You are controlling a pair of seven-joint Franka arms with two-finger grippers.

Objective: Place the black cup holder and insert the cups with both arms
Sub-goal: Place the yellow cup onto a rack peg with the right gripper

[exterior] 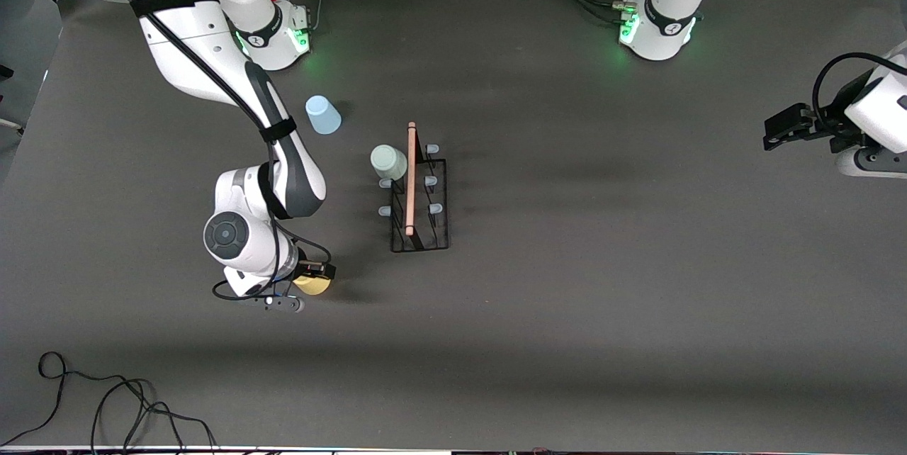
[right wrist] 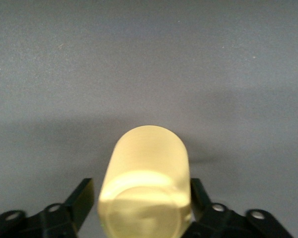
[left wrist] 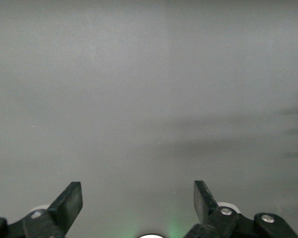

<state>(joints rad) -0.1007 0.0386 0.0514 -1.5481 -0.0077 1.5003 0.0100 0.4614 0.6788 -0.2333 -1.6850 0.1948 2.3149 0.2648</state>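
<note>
My right claw (exterior: 312,283) sits low on the worktop (exterior: 567,341), its fingers (right wrist: 79,198) closing around the yellow cup (right wrist: 145,183), nearer the front edge than the rack. The black cup holder (exterior: 419,196) stands mid-worktop with the pale green cup (exterior: 388,161) on one peg. The light blue cup (exterior: 323,115) stands nearer the right arm's base. My left claw (left wrist: 138,203) waits spread wide at its own end.

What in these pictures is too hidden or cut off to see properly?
- Yellow plastic cup, front view: mostly hidden under the right gripper and its wrist.
- Same cup, right wrist view: its lower part is cut off by the frame edge.
- Left gripper, left wrist view: only the open fingertips show over bare grey table.
</note>
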